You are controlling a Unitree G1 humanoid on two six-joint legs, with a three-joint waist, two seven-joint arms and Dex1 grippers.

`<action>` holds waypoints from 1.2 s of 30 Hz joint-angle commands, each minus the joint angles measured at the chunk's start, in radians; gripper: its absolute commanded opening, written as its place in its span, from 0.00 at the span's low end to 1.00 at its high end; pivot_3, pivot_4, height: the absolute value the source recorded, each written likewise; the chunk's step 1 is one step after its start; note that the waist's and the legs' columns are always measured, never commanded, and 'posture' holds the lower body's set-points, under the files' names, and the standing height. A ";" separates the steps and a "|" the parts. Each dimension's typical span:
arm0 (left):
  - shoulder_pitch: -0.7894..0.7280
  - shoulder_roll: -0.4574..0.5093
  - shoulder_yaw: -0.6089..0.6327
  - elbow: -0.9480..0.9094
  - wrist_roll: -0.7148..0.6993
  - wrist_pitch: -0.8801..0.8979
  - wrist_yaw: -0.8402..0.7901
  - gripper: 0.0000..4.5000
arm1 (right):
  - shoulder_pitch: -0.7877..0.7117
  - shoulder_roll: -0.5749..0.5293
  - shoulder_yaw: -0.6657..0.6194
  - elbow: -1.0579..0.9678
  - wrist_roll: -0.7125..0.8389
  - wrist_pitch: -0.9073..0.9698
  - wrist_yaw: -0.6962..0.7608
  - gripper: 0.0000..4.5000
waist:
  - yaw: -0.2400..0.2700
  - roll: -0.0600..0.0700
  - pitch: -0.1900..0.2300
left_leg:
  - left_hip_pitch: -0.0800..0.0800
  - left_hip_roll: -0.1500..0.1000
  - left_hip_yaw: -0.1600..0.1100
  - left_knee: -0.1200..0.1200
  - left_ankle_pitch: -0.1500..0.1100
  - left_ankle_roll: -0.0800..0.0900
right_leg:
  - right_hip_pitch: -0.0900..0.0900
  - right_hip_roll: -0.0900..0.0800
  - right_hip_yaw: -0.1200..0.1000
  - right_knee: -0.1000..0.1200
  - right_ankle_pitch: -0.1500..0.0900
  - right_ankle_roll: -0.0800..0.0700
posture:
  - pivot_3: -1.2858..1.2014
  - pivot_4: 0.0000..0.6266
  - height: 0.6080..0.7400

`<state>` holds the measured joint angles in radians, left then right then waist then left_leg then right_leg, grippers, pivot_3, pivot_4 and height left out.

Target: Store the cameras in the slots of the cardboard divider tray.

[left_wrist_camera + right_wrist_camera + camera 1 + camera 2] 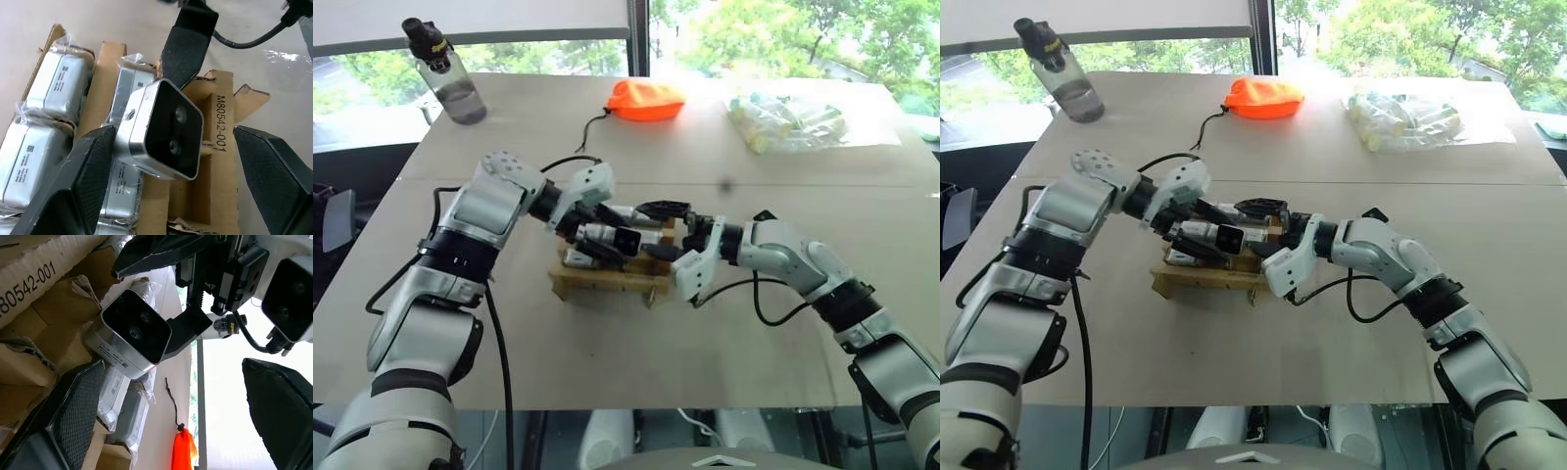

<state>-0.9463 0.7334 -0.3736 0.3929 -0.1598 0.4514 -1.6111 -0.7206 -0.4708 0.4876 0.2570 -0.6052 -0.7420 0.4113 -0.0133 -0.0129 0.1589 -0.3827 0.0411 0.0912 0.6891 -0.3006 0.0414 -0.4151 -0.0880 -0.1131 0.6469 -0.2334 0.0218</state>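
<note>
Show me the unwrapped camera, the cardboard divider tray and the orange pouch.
unwrapped camera [173,134], left wrist view, its black lens face.
cardboard divider tray [220,122], left wrist view, printed cardboard wall.
orange pouch [646,100], left eye view, middle of its fabric.

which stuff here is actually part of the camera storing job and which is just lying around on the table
Part of the job:
- bare camera over the tray, between the open fingers of the left tool
- wrapped cameras already in slots
- cardboard divider tray
- right tool, open beside the tray

Just lying about:
- orange pouch
- water bottle
- clear bag of pale tubes
</note>
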 commanded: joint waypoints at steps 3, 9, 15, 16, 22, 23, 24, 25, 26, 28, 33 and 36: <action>-0.044 -0.028 0.015 0.054 0.007 -0.002 -0.003 0.77 | 0.023 -0.011 -0.038 -0.055 0.032 0.012 -0.002 1.00 | 0.000 0.000 0.000 | 0.000 0.000 0.001 0.000 0.000 0.000 | 0.000 0.000 0.000 0.000 0.000 0.000 | 0.52 0.24 0.89; -0.053 -0.023 0.016 0.053 -0.018 0.007 -0.003 0.22 | 0.055 -0.038 -0.054 -0.093 0.068 0.026 0.023 1.00 | 0.000 0.000 0.000 | 0.000 0.000 0.000 0.000 0.000 0.000 | 0.000 0.000 0.000 0.000 0.000 0.000 | 0.52 0.24 0.89; -0.026 0.027 0.027 -0.036 -0.112 0.043 -0.003 0.17 | 0.174 -0.079 -0.125 -0.225 0.325 0.156 0.144 1.00 | 0.000 0.000 0.000 | 0.000 0.000 -0.003 0.001 0.000 0.000 | 0.000 0.000 0.000 0.000 0.000 0.000 | 0.52 0.24 0.89; -0.020 0.036 0.035 -0.053 -0.123 0.044 -0.003 0.17 | 0.206 -0.083 -0.141 -0.266 0.393 0.207 0.175 1.00 | 0.001 0.000 0.000 | 0.000 0.000 -0.004 0.000 0.000 0.000 | 0.000 0.000 0.000 0.000 0.000 0.000 | 0.52 0.24 0.89; 0.060 0.103 0.133 -0.196 -0.236 -0.014 -0.003 0.17 | 0.508 -0.185 -0.242 -0.598 0.883 0.641 0.365 1.00 | 0.010 0.000 0.000 | -0.001 0.003 -0.008 0.000 0.000 0.000 | 0.001 -0.001 -0.002 -0.001 0.000 0.000 | 0.52 0.24 0.89; 0.077 0.116 0.143 -0.220 -0.253 -0.015 -0.003 0.17 | 0.550 -0.196 -0.260 -0.631 0.929 0.684 0.371 1.00 | 0.010 0.000 0.000 | -0.001 0.003 -0.008 0.001 0.000 0.000 | 0.001 -0.001 -0.002 -0.001 0.000 0.000 | 0.52 0.24 0.89; 0.098 0.139 0.145 -0.244 -0.267 -0.017 -0.003 0.17 | 0.598 -0.204 -0.277 -0.657 0.971 0.709 0.378 1.00 | 0.011 0.000 0.000 | -0.001 0.003 -0.009 0.001 0.000 0.000 | 0.002 -0.001 -0.002 -0.001 0.000 0.000 | 0.52 0.24 0.89; 0.122 0.160 0.145 -0.264 -0.275 -0.032 -0.003 0.17 | 0.645 -0.203 -0.294 -0.675 1.014 0.726 0.385 1.00 | 0.012 0.000 0.000 | -0.001 0.003 -0.009 0.001 0.000 0.000 | 0.002 -0.001 -0.003 -0.001 0.000 0.000 | 0.52 0.24 0.89; 0.150 0.170 0.152 -0.272 -0.262 -0.066 -0.003 0.17 | 0.696 -0.201 -0.311 -0.684 1.047 0.731 0.391 1.00 | 0.012 0.000 0.000 | -0.001 0.003 -0.009 0.001 0.000 0.000 | 0.002 -0.001 -0.003 -0.001 0.000 0.000 | 0.52 0.24 0.89; 0.200 0.161 0.179 -0.266 -0.229 -0.137 0.012 0.17 | 0.783 -0.195 -0.334 -0.702 1.105 0.743 0.416 1.00 | 0.012 0.000 0.000 | 0.001 0.003 -0.009 0.000 0.000 0.000 | 0.002 -0.001 -0.002 0.000 0.000 0.000 | 0.52 0.24 0.89; 0.263 0.114 0.228 -0.178 -0.212 -0.286 0.021 0.17 | 0.892 -0.157 -0.381 -0.714 1.247 0.741 0.508 1.00 | 0.023 0.000 0.000 | 0.002 0.001 -0.008 0.001 0.000 0.001 | 0.002 0.000 -0.001 0.001 0.000 0.000 | 0.52 0.24 0.89; 0.257 0.077 0.240 -0.104 -0.202 -0.366 0.019 0.17 | 0.917 -0.153 -0.402 -0.705 1.248 0.742 0.527 1.00 | 0.028 -0.001 0.000 | 0.001 0.000 -0.008 0.001 0.000 0.001 | 0.002 0.000 -0.001 0.001 0.000 0.000 | 0.52 0.24 0.89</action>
<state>-0.6693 0.8141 -0.1718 0.2712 -0.3574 0.1359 -1.5893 0.1847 -0.6246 0.1211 -0.4145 0.6206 0.0023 0.9192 0.0145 -0.0141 0.1587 -0.3815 0.0410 0.0829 0.6906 -0.3011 0.0423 -0.4127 -0.0881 -0.1144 0.6477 -0.2333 0.0216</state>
